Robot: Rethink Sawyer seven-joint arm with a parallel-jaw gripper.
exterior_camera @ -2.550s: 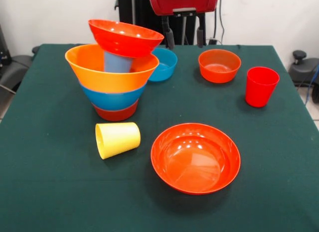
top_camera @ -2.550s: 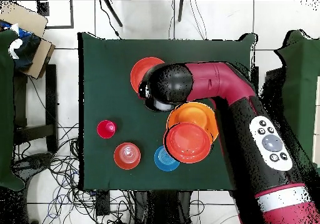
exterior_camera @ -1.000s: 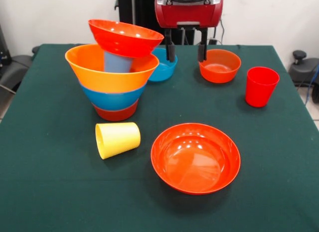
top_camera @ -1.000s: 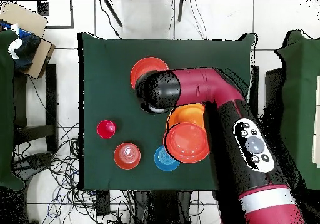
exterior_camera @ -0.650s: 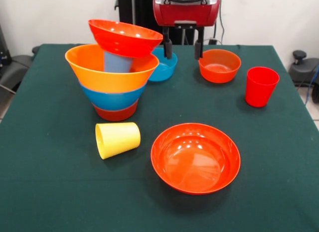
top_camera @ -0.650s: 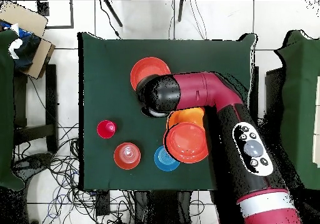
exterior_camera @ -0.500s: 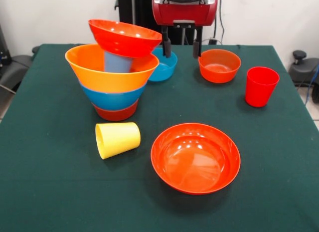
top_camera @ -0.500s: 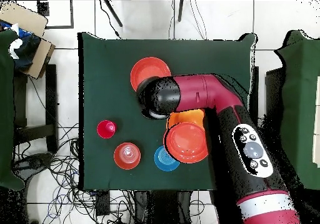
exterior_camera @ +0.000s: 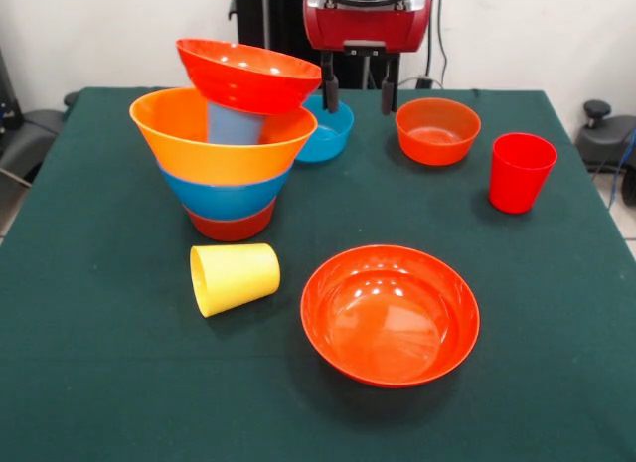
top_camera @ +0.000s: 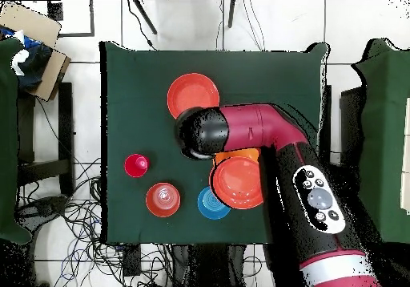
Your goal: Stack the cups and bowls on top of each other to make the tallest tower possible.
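A partly built tower stands at the far left of the green table: a small red-orange bowl at the bottom, a large blue bowl over it, the huge orange bowl above that, a light blue cup standing inside, and a wide red-orange bowl perched tilted on the cup. The gripper hangs above the far edge of the table, between the small blue bowl and the small red-orange bowl to its right. Its two dark fingers are spread apart with nothing between them and touch nothing. The robot appears to be between placements, choosing its next piece. Still loose are the yellow cup, lying on its side near the tower, the second wide red-orange bowl at the near centre, and the red cup upright at the far right. The next move likely calls for lowering onto a loose piece and setting it gently on the slanted top bowl, which looks easy to dislodge.
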